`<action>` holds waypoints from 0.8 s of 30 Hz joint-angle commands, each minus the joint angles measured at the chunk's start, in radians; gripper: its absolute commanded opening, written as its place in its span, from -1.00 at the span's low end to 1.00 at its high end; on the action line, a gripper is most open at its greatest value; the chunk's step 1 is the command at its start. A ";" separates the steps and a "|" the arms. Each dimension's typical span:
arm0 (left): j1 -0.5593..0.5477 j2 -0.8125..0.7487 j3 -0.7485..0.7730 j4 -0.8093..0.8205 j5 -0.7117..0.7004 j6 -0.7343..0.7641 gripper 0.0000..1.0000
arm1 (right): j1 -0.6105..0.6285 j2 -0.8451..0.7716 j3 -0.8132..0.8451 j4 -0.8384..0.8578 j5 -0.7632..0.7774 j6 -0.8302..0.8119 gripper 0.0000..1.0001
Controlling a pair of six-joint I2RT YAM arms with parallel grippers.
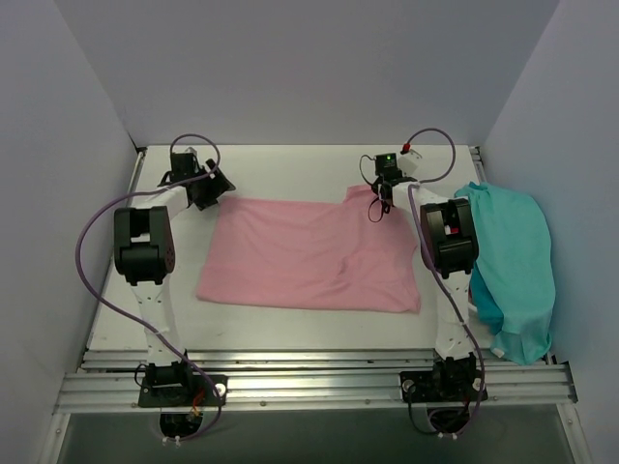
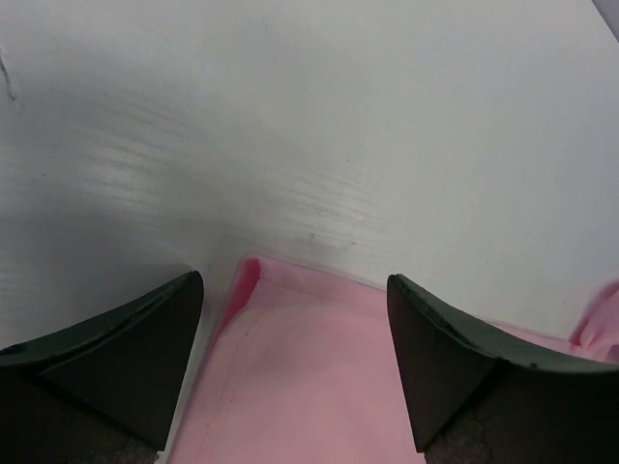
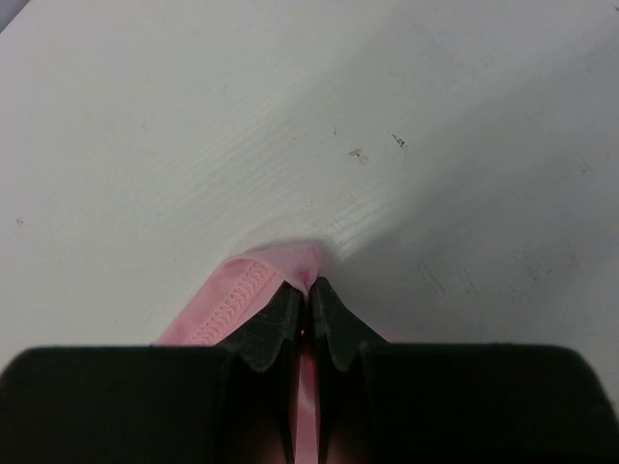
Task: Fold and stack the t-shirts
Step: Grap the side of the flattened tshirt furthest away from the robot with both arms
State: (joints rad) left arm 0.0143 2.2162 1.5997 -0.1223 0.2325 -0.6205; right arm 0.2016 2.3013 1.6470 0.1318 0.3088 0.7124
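Pink t-shirt [image 1: 309,256] is spread mostly flat mid-frame in the top view on the white table [image 1: 290,169], w/ a few wrinkles toward its right side and a sleeve poking out at the upper right corner.

Left arm [image 1: 143,246] goes up from its base at bottom left. Its elbow block sits mid left, and the forearm angles up and right, so the left gripper [image 1: 208,186] sits at the shirt's upper left corner. On that wrist cam the jaws are spread wide and not gripping, with the hemmed pink corner lying btw the two dark fingers [image 2: 135,348]. Can't really tell if the tips touch the cloth or hang just above it, view's too close.

Right arm [image 1: 450,242] roughly mirrors it: base at bottom right, elbow block right of centre, wrist reaching up and left to the shirt's upper right corner. Right gripper [image 3: 308,290] is clamped tight on a fold of pink sleeve hem, fabric squeezed btw the tips, table right under it.

Teal t-shirt [image 1: 513,266] is bunched in a heap along the right edge of frame, just beside the right arm and apart from the pink one.
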 commanded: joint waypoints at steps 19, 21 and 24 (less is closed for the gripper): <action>-0.048 0.062 0.059 -0.039 0.047 0.008 -0.95 | -0.014 0.021 -0.024 -0.021 0.006 0.009 -1.00; -0.050 0.057 0.062 -0.040 0.045 0.008 -0.95 | -0.013 0.007 -0.030 -0.018 0.007 0.007 -1.00; -0.050 0.031 0.066 -0.053 0.041 0.018 -0.95 | -0.013 -0.020 -0.041 -0.021 0.010 0.004 -1.00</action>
State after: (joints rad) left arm -0.0383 2.2639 1.6238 -0.1490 0.2810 -0.6197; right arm 0.1959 2.3020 1.6375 0.1543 0.3061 0.7174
